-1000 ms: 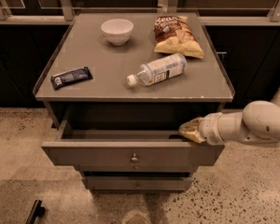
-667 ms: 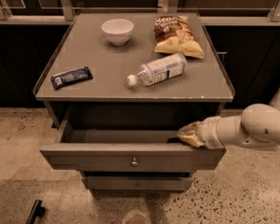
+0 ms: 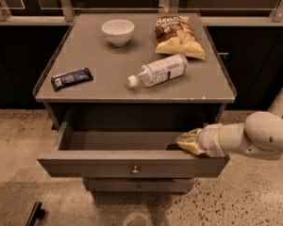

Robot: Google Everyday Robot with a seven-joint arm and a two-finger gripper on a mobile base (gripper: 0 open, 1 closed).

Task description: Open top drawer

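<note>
The top drawer [image 3: 99, 167] is a wide grey-taupe front with a small round metal knob [image 3: 135, 171] at its centre. It stands pulled well out from under the tabletop, and its inside looks bare. My gripper [image 3: 185, 141] comes in from the right on a white arm [image 3: 254, 136]. It rests at the top edge of the drawer front, near its right end, reaching just inside the drawer. A narrower drawer front [image 3: 137, 186] shows below, closed.
On the grey tabletop [image 3: 99, 60] lie a white bowl [image 3: 118, 31], a chip bag [image 3: 178, 36], a plastic bottle on its side [image 3: 158, 70] and a dark snack bar [image 3: 71, 78]. Speckled floor lies around the cabinet. Dark cabinets stand behind.
The top drawer has come out further toward the camera. My gripper has moved with it, staying at the right end of the drawer front.
</note>
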